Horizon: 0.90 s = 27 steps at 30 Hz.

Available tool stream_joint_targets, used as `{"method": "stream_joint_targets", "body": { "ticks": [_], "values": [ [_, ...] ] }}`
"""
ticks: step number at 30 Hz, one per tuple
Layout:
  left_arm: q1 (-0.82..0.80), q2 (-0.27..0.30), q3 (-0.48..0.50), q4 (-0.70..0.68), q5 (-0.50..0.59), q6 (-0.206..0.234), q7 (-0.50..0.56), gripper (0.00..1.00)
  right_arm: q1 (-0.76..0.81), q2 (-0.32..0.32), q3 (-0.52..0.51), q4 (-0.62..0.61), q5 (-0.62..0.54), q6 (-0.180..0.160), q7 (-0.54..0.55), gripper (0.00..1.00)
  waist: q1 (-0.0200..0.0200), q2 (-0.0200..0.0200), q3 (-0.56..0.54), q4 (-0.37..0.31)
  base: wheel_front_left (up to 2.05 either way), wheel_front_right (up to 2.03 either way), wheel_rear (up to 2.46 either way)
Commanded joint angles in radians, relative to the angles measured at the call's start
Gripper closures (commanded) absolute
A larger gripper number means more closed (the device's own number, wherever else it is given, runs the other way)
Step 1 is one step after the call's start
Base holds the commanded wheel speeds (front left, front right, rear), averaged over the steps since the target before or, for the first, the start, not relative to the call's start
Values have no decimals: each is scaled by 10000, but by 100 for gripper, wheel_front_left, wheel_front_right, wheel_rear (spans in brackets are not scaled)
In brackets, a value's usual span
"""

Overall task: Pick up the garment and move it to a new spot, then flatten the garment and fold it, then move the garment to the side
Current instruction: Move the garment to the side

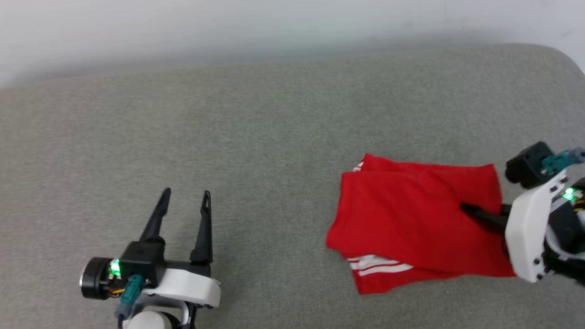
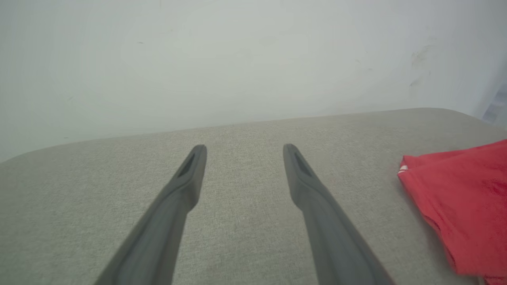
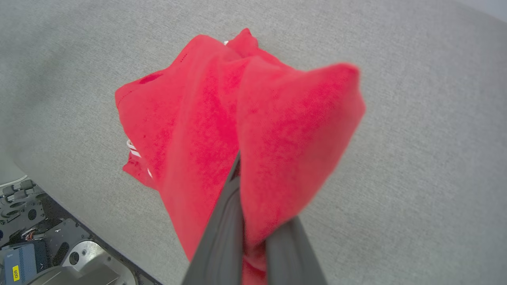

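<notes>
The garment (image 1: 411, 219) is a red shirt lying folded on the right part of the grey cushioned surface (image 1: 274, 137), with white stripes (image 1: 374, 266) at its near edge. My right gripper (image 1: 466, 209) reaches in from the right and is shut on the cloth's right side. In the right wrist view the garment (image 3: 237, 118) bunches up around the right gripper (image 3: 247, 166) and hides its right finger's tip. My left gripper (image 1: 186, 192) stands open at the lower left, well apart from the shirt. In the left wrist view the left gripper (image 2: 244, 148) holds nothing, and the garment (image 2: 463, 198) lies at the right.
A pale wall (image 1: 274, 27) runs behind the surface. The surface's rounded corner (image 1: 566, 59) is at the far right. In the right wrist view the robot's base (image 3: 47, 257) shows below the surface's near edge.
</notes>
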Motion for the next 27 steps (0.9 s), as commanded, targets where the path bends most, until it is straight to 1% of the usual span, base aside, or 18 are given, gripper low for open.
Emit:
{"method": "stream_joint_targets", "body": {
  "ticks": [1, 4, 7, 10, 15, 20, 25, 27],
  "values": [
    [-194, 137, 126, -131, 23, -10, -20, 0, -279, -122, -73, -8, 32, -7, 110, 100, 0, 0, 597, -601, 0, 0, 0],
    [-351, 228, 211, -380, 127, -32, -22, 0, -539, -474, -252, 236, -180, -8, 238, 100, 0, 0, 1115, -969, 0, 0, 0],
    [-578, 389, 229, -632, 252, -58, -22, 0, -832, -811, -486, 658, -496, -11, 171, 100, 0, 0, 1634, -1177, 0, 0, 0],
    [-846, 543, 268, -864, 316, -109, -22, 0, -1188, -1268, -714, 1249, -997, -11, 63, 100, 0, 0, 2155, -1256, 0, 0, 0],
    [-1282, 768, 291, -1283, 415, -128, -22, 0, -1876, -1730, -1046, 2478, -1727, -11, -134, 100, 0, 0, 2989, -1298, 0, 0, 0],
    [-1522, 866, 223, -1639, 519, -102, -22, 0, -2675, -1882, -1397, 3844, -2269, -13, -277, 100, 0, 0, 3536, -1241, 0, 0, 0],
    [-1693, 917, 175, -1877, 522, -59, -21, 0, -3255, -1611, -2062, 5108, -2637, -11, -394, 100, 0, 0, 3866, -1103, 0, 0, 0],
    [-1700, 924, 169, -1906, 526, -65, -21, 0, -3345, -1585, -2207, 5308, -2773, -13, -422, 100, 0, 0, 3905, -1075, 0, 0, 0]
  ]
}}
